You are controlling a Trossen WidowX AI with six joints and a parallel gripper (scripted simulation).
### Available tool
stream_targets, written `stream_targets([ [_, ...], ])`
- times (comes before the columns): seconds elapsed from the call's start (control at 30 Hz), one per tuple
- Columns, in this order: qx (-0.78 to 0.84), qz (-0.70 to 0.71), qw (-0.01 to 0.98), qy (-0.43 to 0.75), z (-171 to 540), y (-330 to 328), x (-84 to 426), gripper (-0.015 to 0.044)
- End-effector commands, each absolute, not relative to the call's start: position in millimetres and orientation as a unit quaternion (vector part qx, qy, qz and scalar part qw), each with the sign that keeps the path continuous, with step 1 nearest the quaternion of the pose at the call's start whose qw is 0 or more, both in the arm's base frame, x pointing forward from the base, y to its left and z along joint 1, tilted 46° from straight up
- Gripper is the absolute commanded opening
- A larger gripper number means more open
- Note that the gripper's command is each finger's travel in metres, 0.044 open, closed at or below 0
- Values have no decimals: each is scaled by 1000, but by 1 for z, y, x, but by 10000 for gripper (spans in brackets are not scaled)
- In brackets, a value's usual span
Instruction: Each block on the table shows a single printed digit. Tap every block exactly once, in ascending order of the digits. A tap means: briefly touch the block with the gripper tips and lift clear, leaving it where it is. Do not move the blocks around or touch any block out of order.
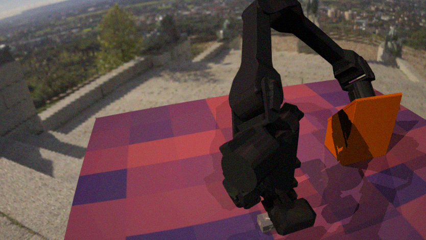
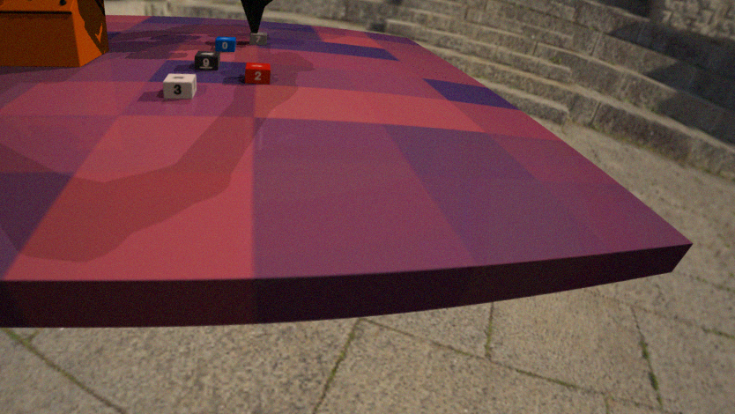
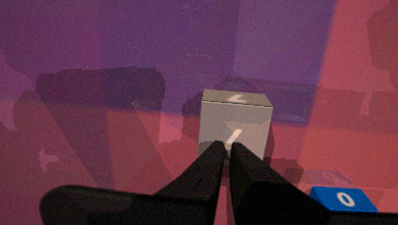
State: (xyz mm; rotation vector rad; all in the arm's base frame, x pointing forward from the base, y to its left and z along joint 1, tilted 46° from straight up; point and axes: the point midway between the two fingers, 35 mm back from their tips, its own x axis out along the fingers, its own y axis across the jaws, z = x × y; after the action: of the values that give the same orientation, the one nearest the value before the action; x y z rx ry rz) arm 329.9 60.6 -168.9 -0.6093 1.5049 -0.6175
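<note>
Dim, warm daylight, soft grain in all views. Arm (image 1: 262, 125) casts broad overlapping shadows on checkered table (image 2: 360, 195); orange block (image 1: 363, 128) half shaded. Bg hills hazy, out of focus. Table edge bows w/ lens distortion. Wrist view blurry, no glare.

1. In the top view the arm (image 1: 262, 125) covers the middle of the desk (image 1: 148, 154); only part of the grey block (image 1: 264, 222) shows beside it, its digit unreadable.
2. The blue, black, red and white blocks are hidden in that view.
3. In the exterior view the tool (image 2: 254, 31) is cut by the upper edge, and so is the orange box (image 2: 46, 35).
4. In the wrist view the blue block (image 3: 342, 199) is partly hidden by the gripper.
</note>
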Motion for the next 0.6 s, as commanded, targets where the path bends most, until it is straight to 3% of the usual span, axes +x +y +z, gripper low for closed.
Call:
stream_targets([
  [0.0,-272,-272,645,661,-172,57,329,20],
  [0.37,-272,-271,645,661,-148,81,330,20],
  [0.57,-271,-270,645,662,-94,137,331,20],
])
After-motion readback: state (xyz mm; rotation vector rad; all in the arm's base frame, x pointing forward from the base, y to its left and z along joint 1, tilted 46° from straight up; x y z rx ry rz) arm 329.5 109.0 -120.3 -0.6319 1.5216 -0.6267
